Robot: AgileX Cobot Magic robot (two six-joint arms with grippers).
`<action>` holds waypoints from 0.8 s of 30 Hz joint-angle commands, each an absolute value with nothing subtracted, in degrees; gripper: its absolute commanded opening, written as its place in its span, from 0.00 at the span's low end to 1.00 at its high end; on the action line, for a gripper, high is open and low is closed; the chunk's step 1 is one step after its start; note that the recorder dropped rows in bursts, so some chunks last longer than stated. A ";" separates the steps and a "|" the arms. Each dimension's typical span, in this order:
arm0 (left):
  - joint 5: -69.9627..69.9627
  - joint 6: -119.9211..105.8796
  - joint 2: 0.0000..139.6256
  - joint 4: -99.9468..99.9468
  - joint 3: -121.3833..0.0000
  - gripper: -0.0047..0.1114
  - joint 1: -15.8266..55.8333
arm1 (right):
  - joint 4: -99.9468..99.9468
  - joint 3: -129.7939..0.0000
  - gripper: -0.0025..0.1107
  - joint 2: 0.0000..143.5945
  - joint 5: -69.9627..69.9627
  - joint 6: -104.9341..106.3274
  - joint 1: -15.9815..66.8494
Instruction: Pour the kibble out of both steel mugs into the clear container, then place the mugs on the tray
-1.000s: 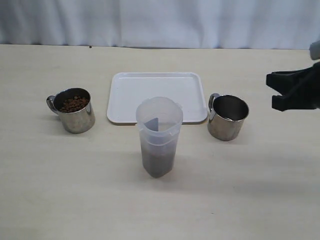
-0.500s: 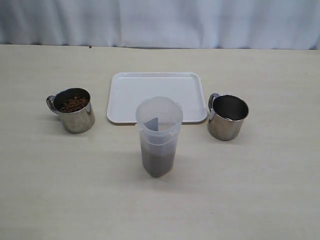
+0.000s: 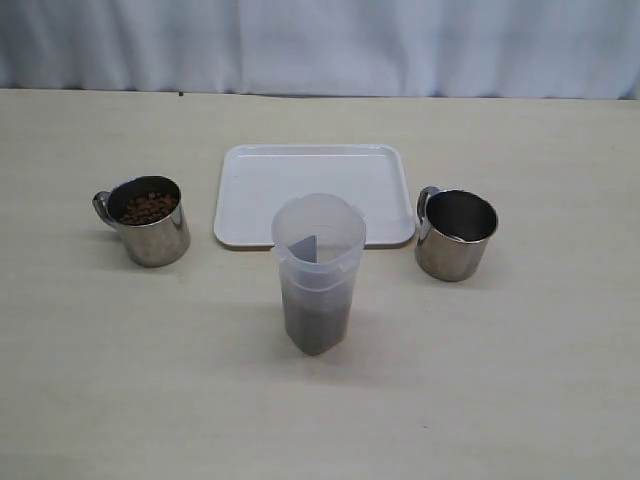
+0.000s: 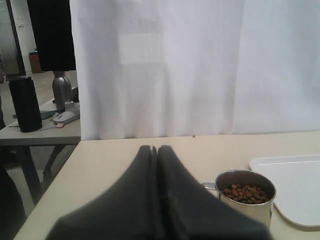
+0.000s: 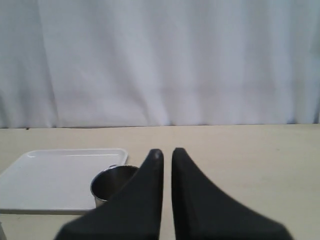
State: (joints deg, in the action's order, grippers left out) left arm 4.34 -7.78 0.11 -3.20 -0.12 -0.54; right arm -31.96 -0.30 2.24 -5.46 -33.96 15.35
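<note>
On the left of the table stands a steel mug (image 3: 150, 221) (image 4: 246, 197) with brown kibble (image 3: 149, 208) (image 4: 245, 193) in it. A second steel mug (image 3: 456, 234) (image 5: 111, 184) stands empty on the right. Between them, nearer the front, the clear container (image 3: 318, 270) holds a layer of kibble (image 3: 317, 322) at its bottom. Behind it lies the white tray (image 3: 314, 192) (image 4: 295, 187) (image 5: 55, 180) with nothing on it. Neither arm shows in the exterior view. My left gripper (image 4: 154, 148) is shut and holds nothing, back from the full mug. My right gripper (image 5: 167, 151) is shut and bare, back from the empty mug.
A white curtain (image 3: 320, 45) hangs along the table's far edge. In the left wrist view a side table (image 4: 40, 131) with a dark bottle (image 4: 26, 104) and a steel flask (image 4: 62, 89) stands beyond the table's end.
My right gripper, seen a second ago at the right edge of the exterior view, has drawn out of that view. The mugs, container and tray have not moved.
</note>
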 commanded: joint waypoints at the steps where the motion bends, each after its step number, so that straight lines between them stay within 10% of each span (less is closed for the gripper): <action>1: 3.55 -7.47 0.00 -2.99 0.00 0.04 -0.21 | -32.57 0.00 0.06 1.95 -5.94 -33.90 18.08; 24: 3.55 -7.47 0.00 -2.99 0.00 0.04 -0.21 | -21.63 0.00 0.06 1.95 -5.83 -45.35 18.20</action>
State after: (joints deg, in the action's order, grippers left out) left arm 4.34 -7.66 0.11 -3.20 -0.12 -0.54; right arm -22.00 -0.30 2.24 -5.56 -45.05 17.91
